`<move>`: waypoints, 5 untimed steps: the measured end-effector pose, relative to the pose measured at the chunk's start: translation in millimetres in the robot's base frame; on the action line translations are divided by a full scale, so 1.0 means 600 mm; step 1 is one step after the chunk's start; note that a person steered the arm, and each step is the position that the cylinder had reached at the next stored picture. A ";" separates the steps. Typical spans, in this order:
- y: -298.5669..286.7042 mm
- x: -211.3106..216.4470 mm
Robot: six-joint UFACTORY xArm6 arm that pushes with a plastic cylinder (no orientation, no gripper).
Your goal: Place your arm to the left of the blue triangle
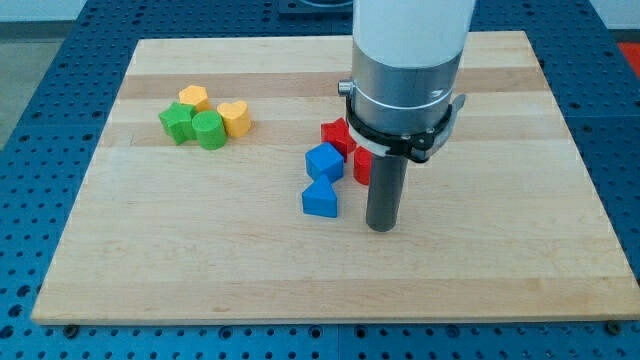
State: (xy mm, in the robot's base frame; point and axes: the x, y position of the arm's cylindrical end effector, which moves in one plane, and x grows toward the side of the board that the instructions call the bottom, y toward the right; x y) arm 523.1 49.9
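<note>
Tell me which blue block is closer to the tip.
The blue triangle, the lower of the two blue blocks. It sits just to the view's left of my tip. The blue cube lies above it, farther from my tip.

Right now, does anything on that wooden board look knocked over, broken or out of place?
Nothing stands out. The blocks sit flat in two clusters, none damaged. My tip rests on the board just right of the blue triangle, not yet on its left.

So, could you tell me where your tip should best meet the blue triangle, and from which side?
With no fingers, I can only push. My tip is to the view's right of the blue triangle. Its left face looks free, while the blue cube touches it above, so I would probably circle below it and meet the left face.
</note>
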 end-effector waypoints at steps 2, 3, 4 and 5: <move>0.000 -0.011; -0.034 0.000; -0.132 0.000; -0.236 -0.045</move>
